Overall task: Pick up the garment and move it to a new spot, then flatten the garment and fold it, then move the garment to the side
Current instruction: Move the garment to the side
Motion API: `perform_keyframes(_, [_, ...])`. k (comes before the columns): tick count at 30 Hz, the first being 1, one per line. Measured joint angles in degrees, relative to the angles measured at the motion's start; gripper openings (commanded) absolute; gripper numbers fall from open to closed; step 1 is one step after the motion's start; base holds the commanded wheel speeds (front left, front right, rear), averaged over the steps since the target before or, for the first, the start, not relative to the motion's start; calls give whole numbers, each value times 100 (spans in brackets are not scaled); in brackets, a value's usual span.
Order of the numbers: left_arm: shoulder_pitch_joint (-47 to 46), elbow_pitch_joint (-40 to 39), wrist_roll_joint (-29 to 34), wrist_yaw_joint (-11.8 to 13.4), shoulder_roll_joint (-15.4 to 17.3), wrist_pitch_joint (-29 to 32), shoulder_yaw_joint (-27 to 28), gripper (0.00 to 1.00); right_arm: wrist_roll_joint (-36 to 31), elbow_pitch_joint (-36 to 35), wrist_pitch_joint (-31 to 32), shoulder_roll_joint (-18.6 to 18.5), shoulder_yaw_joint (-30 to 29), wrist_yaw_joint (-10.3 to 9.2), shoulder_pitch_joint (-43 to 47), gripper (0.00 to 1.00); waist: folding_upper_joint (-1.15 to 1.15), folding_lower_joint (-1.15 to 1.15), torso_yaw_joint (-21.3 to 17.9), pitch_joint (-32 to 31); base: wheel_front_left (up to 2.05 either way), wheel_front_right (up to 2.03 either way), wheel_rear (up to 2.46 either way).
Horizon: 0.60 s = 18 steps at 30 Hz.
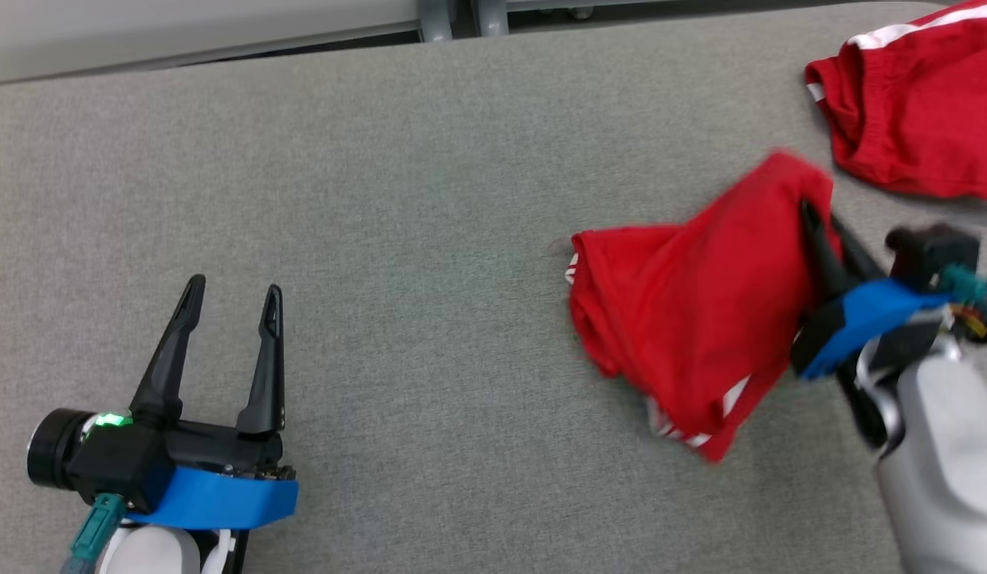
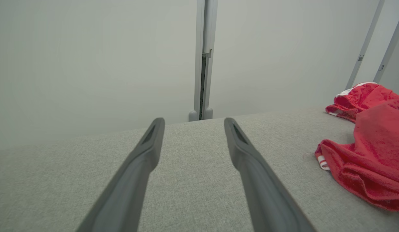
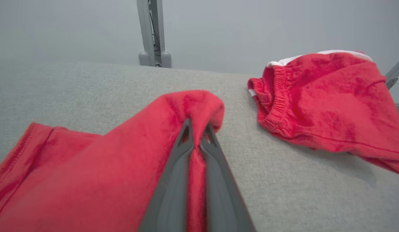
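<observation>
A red garment (image 1: 693, 311) with white trim hangs partly lifted at the right of the grey table. My right gripper (image 1: 812, 215) is shut on its upper fold, and the cloth drapes down to the left with its lower end resting on the table. In the right wrist view the two fingers pinch a ridge of the garment (image 3: 173, 129) right at the right gripper (image 3: 197, 124) tips. My left gripper (image 1: 234, 291) rests open over bare table at the lower left, far from the cloth. From the left wrist, the garment (image 2: 370, 158) lies off to the right of the open left gripper (image 2: 193, 124).
A second red garment (image 1: 924, 104) with a white stripe lies bunched at the far right corner, seen also as the second garment (image 3: 325, 100) beyond my right fingers. The grey table (image 1: 382, 239) ends at a pale wall with a metal post (image 2: 203, 61).
</observation>
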Motion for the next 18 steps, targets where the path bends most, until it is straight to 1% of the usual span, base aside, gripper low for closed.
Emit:
perform_keyframes(4, [-145,-55,0,-18,11,0,-34,100,47,13,190,-428,137,0,-838,0,0,0,116,229,0,0,0])
perform_keyframes(8, [-314,-140,0,-24,42,-2,-53,100,145,118,391,-1004,204,0,-1601,0,0,1,240,547,0,0,0])
perform_keyframes(10, [-382,-187,1,-25,77,-2,-43,100,218,172,466,-1278,147,0,-1894,0,0,1,292,720,0,0,0])
perform_keyframes(12, [-432,-255,1,-26,107,-2,-30,100,235,224,563,-1573,99,0,-2087,0,0,1,331,892,0,0,0])
perform_keyframes(18, [-639,-439,31,-34,190,-2,10,100,404,398,714,-2530,-324,0,-2393,0,0,1,381,1374,0,0,0])
